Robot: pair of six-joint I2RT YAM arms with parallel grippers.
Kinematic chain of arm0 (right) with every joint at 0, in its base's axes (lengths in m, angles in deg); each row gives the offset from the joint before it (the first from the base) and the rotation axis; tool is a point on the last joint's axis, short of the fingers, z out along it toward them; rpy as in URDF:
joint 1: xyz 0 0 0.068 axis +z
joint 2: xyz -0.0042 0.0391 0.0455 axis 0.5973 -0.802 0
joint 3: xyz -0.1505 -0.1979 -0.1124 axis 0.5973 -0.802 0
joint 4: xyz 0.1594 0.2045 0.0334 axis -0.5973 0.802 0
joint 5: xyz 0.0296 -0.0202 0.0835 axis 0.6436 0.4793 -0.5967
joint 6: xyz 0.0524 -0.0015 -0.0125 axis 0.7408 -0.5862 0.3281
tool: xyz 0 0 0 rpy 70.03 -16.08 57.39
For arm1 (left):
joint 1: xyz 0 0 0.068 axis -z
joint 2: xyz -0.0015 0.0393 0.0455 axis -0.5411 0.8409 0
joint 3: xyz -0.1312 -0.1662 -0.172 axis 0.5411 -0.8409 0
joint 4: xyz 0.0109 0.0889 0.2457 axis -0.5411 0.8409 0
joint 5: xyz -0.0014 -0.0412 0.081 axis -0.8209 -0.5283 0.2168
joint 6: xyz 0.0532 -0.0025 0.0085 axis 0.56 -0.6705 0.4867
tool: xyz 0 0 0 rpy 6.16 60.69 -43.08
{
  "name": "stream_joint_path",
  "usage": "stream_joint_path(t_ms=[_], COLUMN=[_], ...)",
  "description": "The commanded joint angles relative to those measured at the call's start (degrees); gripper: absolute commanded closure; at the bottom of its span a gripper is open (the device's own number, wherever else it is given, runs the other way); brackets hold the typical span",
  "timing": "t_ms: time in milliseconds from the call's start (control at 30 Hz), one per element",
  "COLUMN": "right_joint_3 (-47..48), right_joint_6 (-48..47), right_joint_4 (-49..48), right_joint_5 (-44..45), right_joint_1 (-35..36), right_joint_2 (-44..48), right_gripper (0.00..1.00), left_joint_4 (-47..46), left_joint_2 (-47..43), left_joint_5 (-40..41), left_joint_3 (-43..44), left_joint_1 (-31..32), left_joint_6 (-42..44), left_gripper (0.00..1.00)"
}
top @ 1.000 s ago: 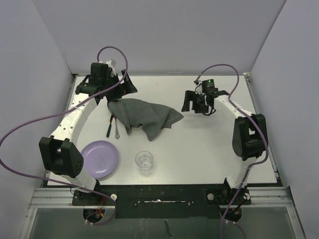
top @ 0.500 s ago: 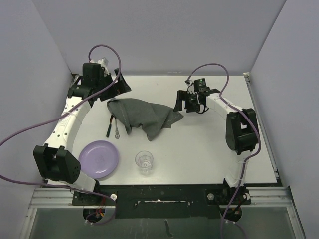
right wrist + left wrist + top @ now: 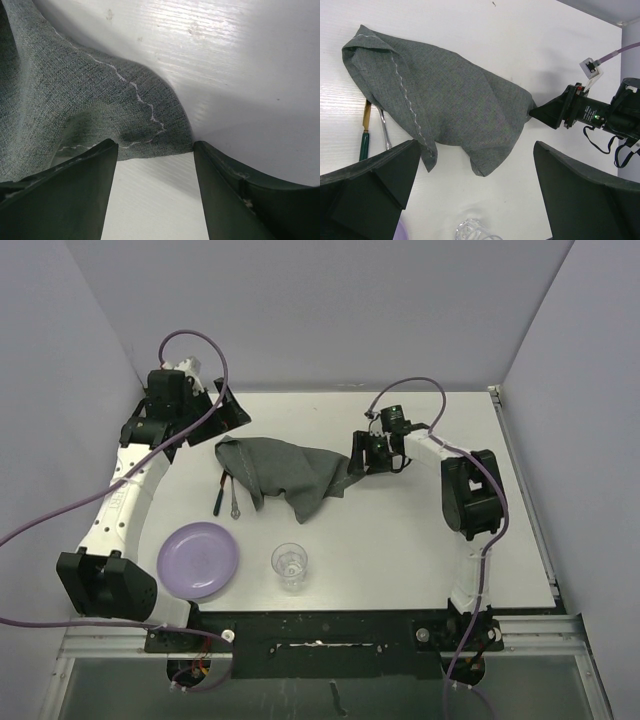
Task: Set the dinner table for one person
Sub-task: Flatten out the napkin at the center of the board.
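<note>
Your right claw (image 3: pixel 155 146) stands parted astride a corner of the cloth (image 3: pixel 75 90) on the table (image 3: pixel 225 60); your left claw (image 3: pixel 475 144) hangs wide, released.

Plain pale grey-lilac walls (image 3: pixel 320 310) enclose three sides, an aluminium rail (image 3: pixel 110 640) along the near edge.

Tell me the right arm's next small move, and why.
Probably close the right claw on the grey cloth: its open jaws straddle the hemmed corner, and the cloth lies crumpled on the table, partly over the cutlery, so it likely needs pulling flat.
</note>
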Motion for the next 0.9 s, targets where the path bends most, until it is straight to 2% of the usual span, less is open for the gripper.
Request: stream_joint_path(t_ms=[0, 300, 333, 400, 600, 867], right_joint_3=[2.29, 6.03, 6.28, 8.05, 15.39, 22.08], right_joint_6=[0.17, -0.5, -0.57, -0.85, -3.97, -7.56], right_joint_4=[-0.21, 3.81, 4.26, 6.61, 14.58, 19.9], right_joint_5=[0.14, 4.79, 5.68, 9.89, 29.21, 46.49], right_joint_1=[1.68, 3.82, 3.91, 4.44, 7.82, 12.05], right_joint_2=[-3.05, -7.51, -7.74, -8.05, -4.67, 10.03], right_gripper=[0.45, 0.74, 0.79, 1.0, 1.0, 1.0], left_joint_4=[-1.27, -2.36, -2.47, -2.74, -2.86, -2.73], left_joint_2=[-4.37, -7.63, -7.83, -8.08, -7.98, -9.37], left_joint_5=[-0.25, -2.93, -3.28, -3.94, -5.28, -5.6], left_joint_3=[-1.06, -5.28, -5.61, -6.24, -6.91, -8.14], left_joint_1=[-1.43, -5.27, -5.65, -6.47, -7.59, -8.03], left_joint_6=[1.07, 0.8, 0.87, 0.8, 0.93, 1.13], left_gripper=[0.02, 0.02, 0.02, 0.02, 0.02, 0.02])
